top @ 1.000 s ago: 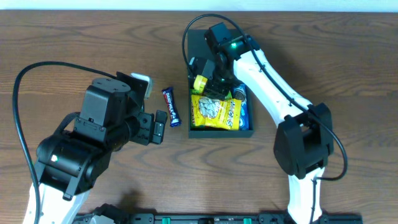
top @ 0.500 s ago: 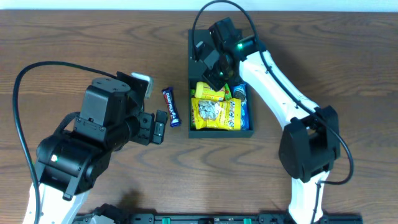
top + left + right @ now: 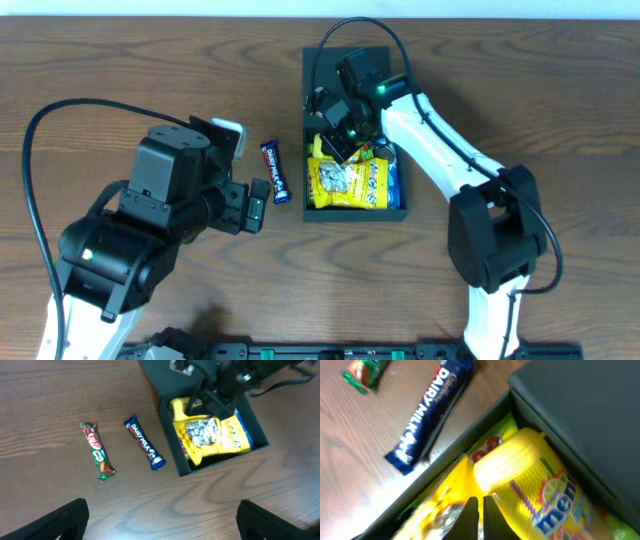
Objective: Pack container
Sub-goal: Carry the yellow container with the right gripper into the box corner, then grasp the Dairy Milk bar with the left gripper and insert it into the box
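Note:
The dark green container sits open at the table's centre, its flap lid lying flat behind it. Inside are a yellow seed packet, a yellow Mentos pack and a blue packet. My right gripper hangs shut just above the yellow packets inside the container, with nothing between its fingers. My left gripper is wide open and empty, high over the table just left of the container. A blue Dairy Milk bar lies on the table left of the container.
A green-and-red chocolate bar lies left of the Dairy Milk bar; the left arm hides it in the overhead view. The left arm's black cable loops over the table at the left.
The right gripper shut, lifted back toward the lid, then came down again over the yellow packets. The Mentos pack shifted slightly. The left arm has not moved.

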Robot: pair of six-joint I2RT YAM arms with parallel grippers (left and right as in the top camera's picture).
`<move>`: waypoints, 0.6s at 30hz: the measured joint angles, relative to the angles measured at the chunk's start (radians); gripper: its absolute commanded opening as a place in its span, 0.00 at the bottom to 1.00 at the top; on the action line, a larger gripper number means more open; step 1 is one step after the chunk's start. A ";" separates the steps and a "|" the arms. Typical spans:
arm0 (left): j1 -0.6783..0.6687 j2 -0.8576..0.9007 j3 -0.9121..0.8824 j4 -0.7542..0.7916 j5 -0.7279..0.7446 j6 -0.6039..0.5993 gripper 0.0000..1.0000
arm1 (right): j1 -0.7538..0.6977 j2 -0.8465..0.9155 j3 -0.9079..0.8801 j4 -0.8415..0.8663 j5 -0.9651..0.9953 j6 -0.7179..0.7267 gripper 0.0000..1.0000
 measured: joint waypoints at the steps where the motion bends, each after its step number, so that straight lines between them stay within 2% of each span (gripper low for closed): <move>1: 0.000 0.004 -0.001 0.003 -0.024 0.004 0.95 | -0.002 -0.023 0.042 -0.037 -0.002 0.008 0.22; 2: 0.000 0.014 -0.010 0.024 -0.050 0.013 0.96 | -0.009 -0.072 0.075 -0.054 -0.003 0.010 0.34; 6: 0.000 0.132 -0.133 0.190 -0.058 0.030 0.95 | -0.083 -0.377 0.135 -0.159 -0.012 0.018 0.42; 8: 0.000 0.258 -0.187 0.288 -0.026 0.018 0.95 | -0.142 -0.489 0.147 -0.228 -0.013 0.021 0.38; 11: 0.000 0.429 -0.196 0.384 -0.008 -0.053 0.95 | -0.228 -0.507 0.146 -0.372 -0.019 0.037 0.32; 14: 0.000 0.592 -0.196 0.447 -0.009 -0.156 0.95 | -0.297 -0.510 0.143 -0.434 -0.017 0.045 0.31; 18: 0.000 0.745 -0.196 0.531 -0.023 -0.279 0.95 | -0.308 -0.521 0.143 -0.472 -0.017 0.045 0.31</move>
